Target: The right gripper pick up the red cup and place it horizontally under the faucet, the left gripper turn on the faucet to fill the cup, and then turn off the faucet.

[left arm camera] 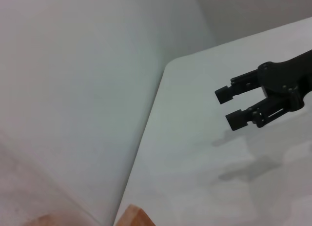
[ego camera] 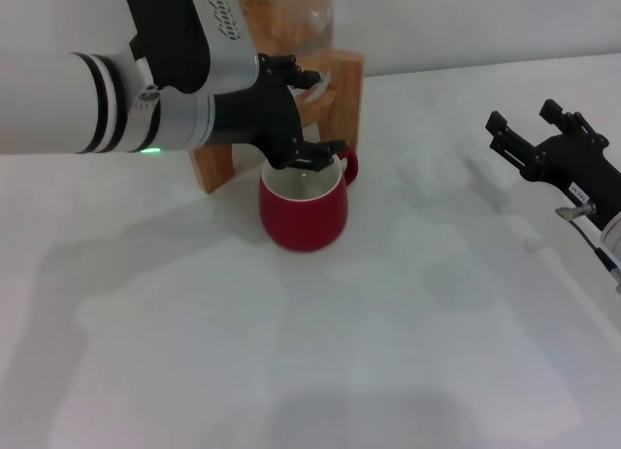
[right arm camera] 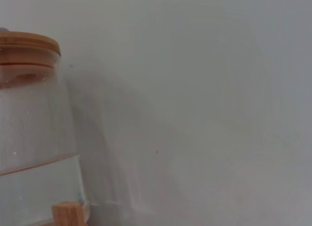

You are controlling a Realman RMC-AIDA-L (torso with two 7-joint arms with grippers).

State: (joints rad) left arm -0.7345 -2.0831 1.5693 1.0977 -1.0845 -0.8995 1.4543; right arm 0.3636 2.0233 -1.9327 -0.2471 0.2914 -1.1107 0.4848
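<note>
White-armed, my black left gripper (ego camera: 303, 119) reaches toward the jar; its fingers are open. Squat red ceramic cup (ego camera: 303, 208) stands directly beneath it.

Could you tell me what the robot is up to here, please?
The red cup stands upright on the table, in front of the wooden stand of the glass jar. The left gripper reaches over the cup, where the faucet would be; the faucet itself is hidden behind it. The right gripper is open, off to the right, holding nothing.
</note>
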